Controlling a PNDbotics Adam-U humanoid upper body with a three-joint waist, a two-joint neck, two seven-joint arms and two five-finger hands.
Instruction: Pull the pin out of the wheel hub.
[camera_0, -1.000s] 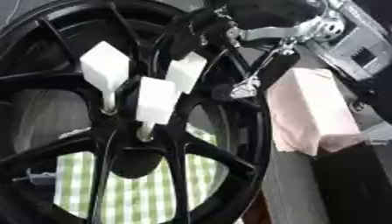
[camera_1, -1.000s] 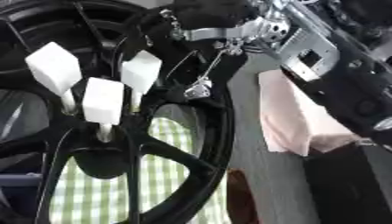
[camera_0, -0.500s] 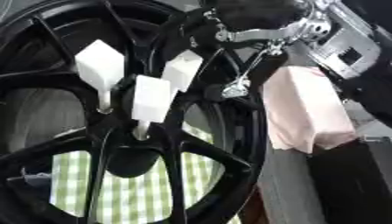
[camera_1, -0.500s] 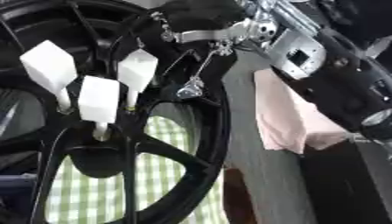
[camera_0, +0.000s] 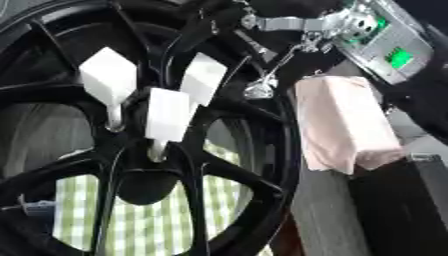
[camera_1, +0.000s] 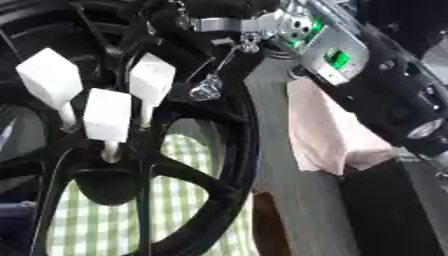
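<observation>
The black wheel hub fills the left of both views, lying over a green-and-white checked cloth that shows between its spokes. Three white block-headed pins stand seated near the hub centre: the left pin, the middle pin and the right pin, each with its stem down in a hole. The right hand comes in at the top edge above the rim, dark, with its silver wrist bracket just beside it; whether its fingers are curled or straight cannot be told (they merge with the black spokes), and no hold on any pin is visible. The left hand shows in neither view. A pink cloth-like block lies just beside the rim to the right. Judgement: the step in hand is the approach, with no pin yet lifted. The next move calls for bringing the fingers down to the nearest white head, most likely the right pin, pinching its sides and drawing it straight along its stem, clear of the spokes.
</observation>
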